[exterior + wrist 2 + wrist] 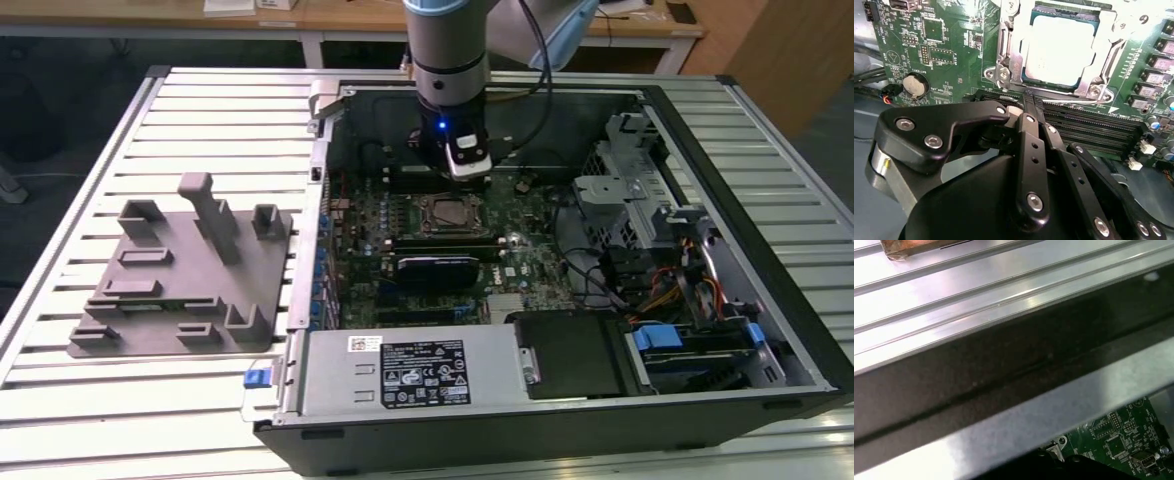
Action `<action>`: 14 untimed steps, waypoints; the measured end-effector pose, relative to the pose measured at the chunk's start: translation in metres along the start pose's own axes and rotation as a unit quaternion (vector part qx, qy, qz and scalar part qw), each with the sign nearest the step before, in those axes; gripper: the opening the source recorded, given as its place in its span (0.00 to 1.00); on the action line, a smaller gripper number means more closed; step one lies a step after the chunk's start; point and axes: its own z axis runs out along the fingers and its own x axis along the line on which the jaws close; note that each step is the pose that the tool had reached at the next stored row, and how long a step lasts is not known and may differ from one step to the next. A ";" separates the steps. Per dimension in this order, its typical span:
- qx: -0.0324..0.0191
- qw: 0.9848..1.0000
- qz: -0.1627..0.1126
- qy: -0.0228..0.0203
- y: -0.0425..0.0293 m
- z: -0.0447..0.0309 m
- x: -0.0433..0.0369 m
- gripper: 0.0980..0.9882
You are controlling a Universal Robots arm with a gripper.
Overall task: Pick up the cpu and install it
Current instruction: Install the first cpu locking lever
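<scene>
Silver lid catching the light, the cpu (1056,50) sits flat inside the socket frame (1004,60) on the motherboard (939,35) — square in its seat as far as I can judge, thin pale edge showing around the shiny top. In the exterior view it is the small bright square (442,212) in the middle of the open computer case (747,330).

The end effector (1029,102) hangs just beside the socket, above the memory slots (1094,132). Its black fingers (1026,150) are pressed together with nothing between them; the chip is out of its grip. In the exterior view the arm (447,60) stands upright over the board.

Risk from here, to my eye: those clenched fingertips are close to the frame, and a sideways drift could nudge the chip askew or scrape the slots. If the chip is not fully seated, pressure could bend contacts.

The grey fixture block (187,265) lies well apart on the slatted worktop (80,400).
</scene>
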 end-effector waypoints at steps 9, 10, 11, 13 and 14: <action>-0.001 1.000 0.000 -0.003 -0.0014 0.0018 0.0027 0.01; -0.001 1.000 0.000 -0.003 -0.0014 0.0019 0.0029 0.01; -0.001 1.000 0.000 -0.003 -0.0014 0.0019 0.0031 0.01; -0.002 1.000 0.000 -0.003 -0.0013 0.0020 0.0036 0.01; -0.001 1.000 0.000 -0.003 -0.0012 0.0020 0.0038 0.01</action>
